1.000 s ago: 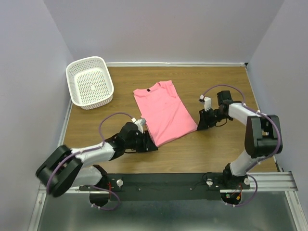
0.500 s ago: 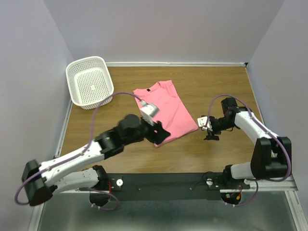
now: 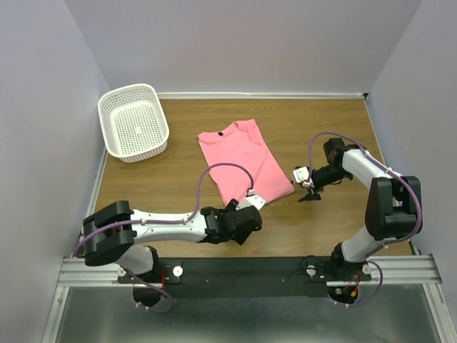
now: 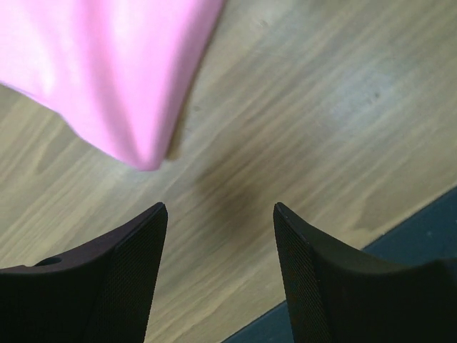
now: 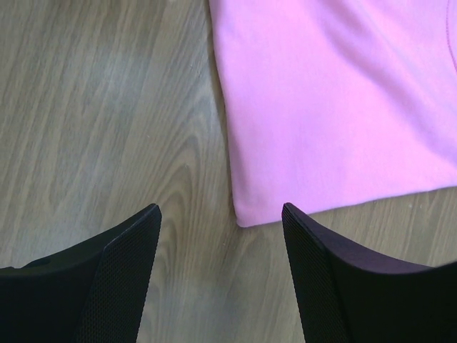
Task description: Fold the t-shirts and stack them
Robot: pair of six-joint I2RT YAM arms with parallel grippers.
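The pink t-shirt (image 3: 244, 161) lies folded into a long strip on the wooden table, collar toward the back. My left gripper (image 3: 245, 223) is open and empty, low over the table just in front of the shirt's near edge. In the left wrist view a near corner of the shirt (image 4: 118, 78) lies ahead and left of the open left gripper (image 4: 219, 209). My right gripper (image 3: 308, 193) is open and empty beside the shirt's near right corner. In the right wrist view that corner (image 5: 246, 214) lies just ahead, between the fingers of the right gripper (image 5: 221, 209).
A white perforated basket (image 3: 128, 90) stands empty at the back left of the table. The dark strip along the table's near edge (image 4: 400, 257) shows close to my left gripper. Bare wood (image 3: 343, 128) lies to the right of the shirt.
My left arm has moved a little from over the shirt's near left part to just in front of its near edge. My right gripper has shifted slightly near the shirt's right corner.
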